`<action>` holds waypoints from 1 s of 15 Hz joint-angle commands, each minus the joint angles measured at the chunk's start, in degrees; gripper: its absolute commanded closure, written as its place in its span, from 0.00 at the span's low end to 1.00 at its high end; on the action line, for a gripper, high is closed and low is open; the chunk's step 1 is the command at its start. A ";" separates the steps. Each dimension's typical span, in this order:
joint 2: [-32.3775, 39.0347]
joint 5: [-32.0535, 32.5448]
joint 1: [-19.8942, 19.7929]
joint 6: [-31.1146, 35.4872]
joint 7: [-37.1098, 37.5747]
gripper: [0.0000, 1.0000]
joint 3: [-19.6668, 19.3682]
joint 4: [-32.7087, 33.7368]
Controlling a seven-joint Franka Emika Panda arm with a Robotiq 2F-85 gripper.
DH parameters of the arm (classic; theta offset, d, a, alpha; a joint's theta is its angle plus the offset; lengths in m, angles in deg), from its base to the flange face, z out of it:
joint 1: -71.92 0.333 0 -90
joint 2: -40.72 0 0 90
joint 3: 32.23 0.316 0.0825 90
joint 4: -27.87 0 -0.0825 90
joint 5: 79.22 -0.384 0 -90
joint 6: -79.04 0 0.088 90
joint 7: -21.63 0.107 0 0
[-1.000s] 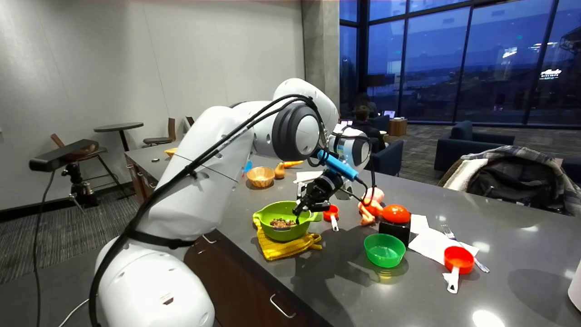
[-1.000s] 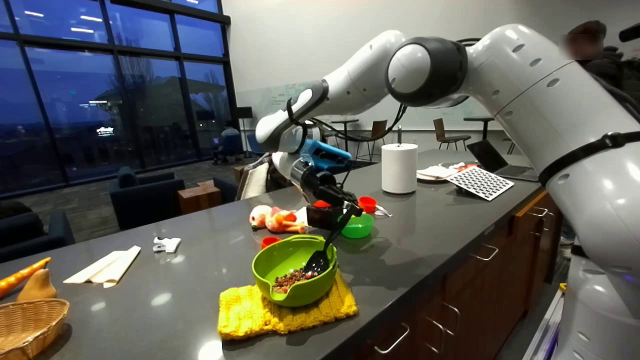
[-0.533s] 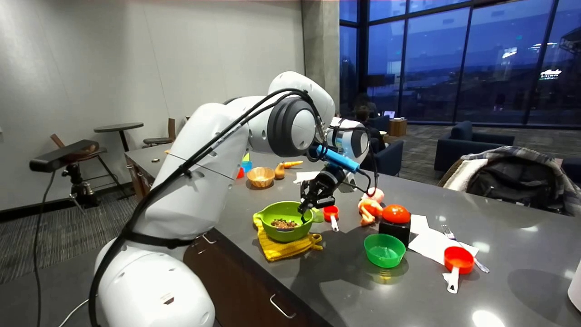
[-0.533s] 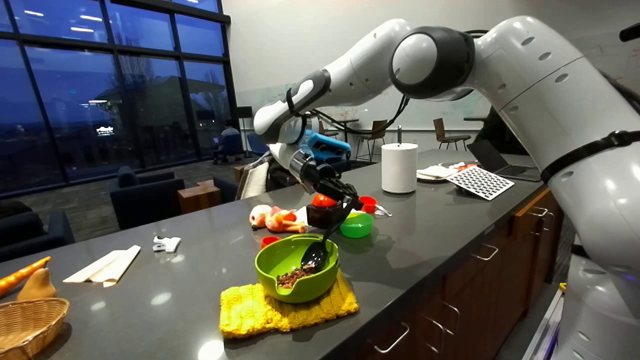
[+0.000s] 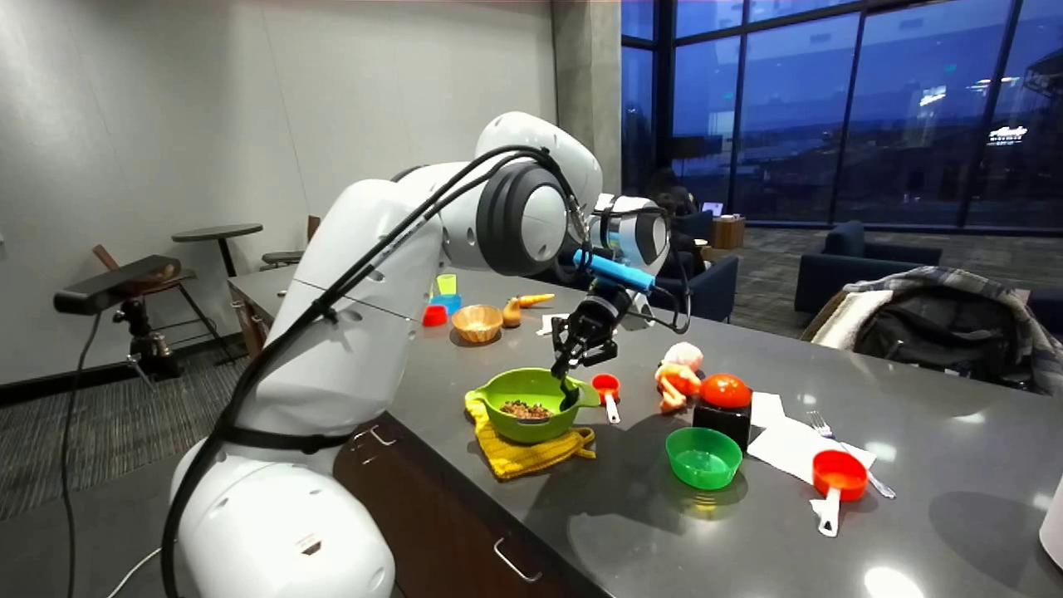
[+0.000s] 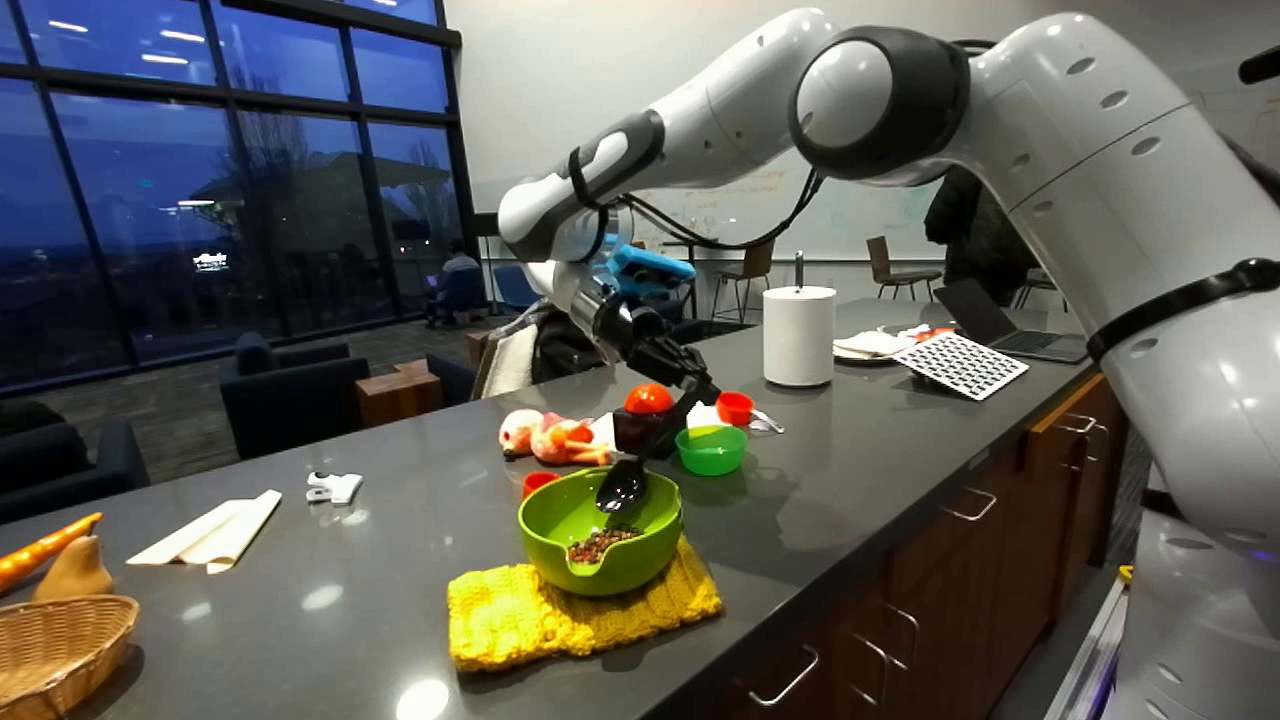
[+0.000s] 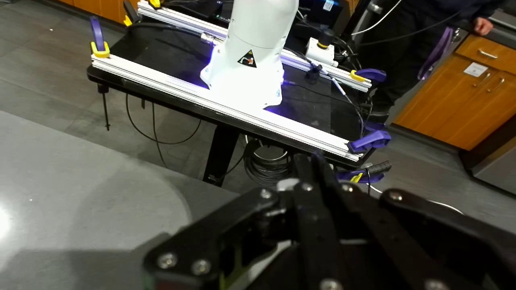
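Left to right, in an exterior view: wicker basket (image 6: pixel 65 645) was parked near left, squash (image 6: pixel 75 572) and carrot (image 6: pixel 45 553) just beyond it. Folded napkin (image 6: pixel 212 530) was laid flat on the grey counter (image 6: pixel 380 560), farther right. Mid-counter, lime bowl (image 6: pixel 650 560) was seated on a yellow knitted cloth (image 6: pixel 500 620), small dark bits (image 6: pixel 600 546) in its bottom. Black spoon (image 6: pixel 622 487) was held tilted, head over the bowl's far side, above the bits; contact with that side couldn't be told. Its handle was clamped in the gripper (image 6: pixel 702 386), jaws pinched practically together. Just beyond, red-orange ball (image 6: pixel 649 399) was perched on a black box (image 6: pixel 632 432). Small green bowl (image 6: pixel 712 456) and red measuring cup (image 6: pixel 734 408) were set right of that, paper-towel roll (image 6: pixel 798 338) and open laptop (image 6: pixel 1035 344) at far right.
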 commanded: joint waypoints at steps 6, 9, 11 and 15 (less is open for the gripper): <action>-5.64 0.01 -0.65 2.91 0.73 0.99 -0.18 0.39; -8.46 -1.51 -2.03 5.09 0.64 0.99 -0.70 -0.23; -10.35 -2.85 -3.25 6.88 0.40 0.99 -1.21 -0.94; -12.88 -7.26 -6.50 10.33 -1.00 0.99 -2.54 -2.41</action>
